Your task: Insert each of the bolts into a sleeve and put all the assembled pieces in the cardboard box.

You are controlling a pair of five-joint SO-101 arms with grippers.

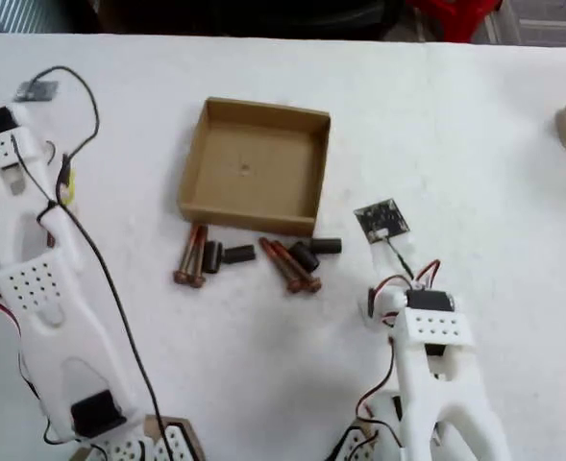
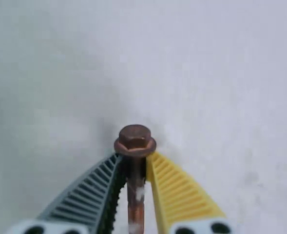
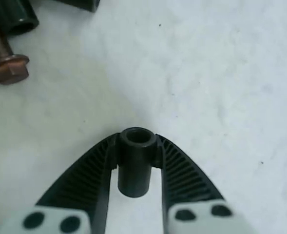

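Right up close, 1 brown bolt (image 2: 135, 140) is pinched in the left gripper (image 2: 133, 158). Its 2 fingers, 1 gray (image 2: 85, 195) and 1 yellow (image 2: 177, 190), squeeze the thin part, and the fat head pokes out just past the tips. The right gripper (image 3: 136, 141) pinches 1 black sleeve (image 3: 135, 168) between 2 black fingers (image 3: 80, 190). The sleeve's open hole points out past the tips.

Between the 2 grippers, 4 other bolts and 4 other sleeves lie on the white table (image 1: 475, 144). 2 bolts (image 1: 192, 254) lie side by side nearer the left gripper, with 2 sleeves (image 1: 237, 254) just beside them. The other 2 bolts (image 1: 284, 263) lie side by side nearer the right gripper, with 2 sleeves (image 1: 326, 246) just beside them. That makes 5 bolts and 5 sleeves.

1 cardboard box (image 1: 254, 163) sits just past this pile, farther from both grippers, open side up
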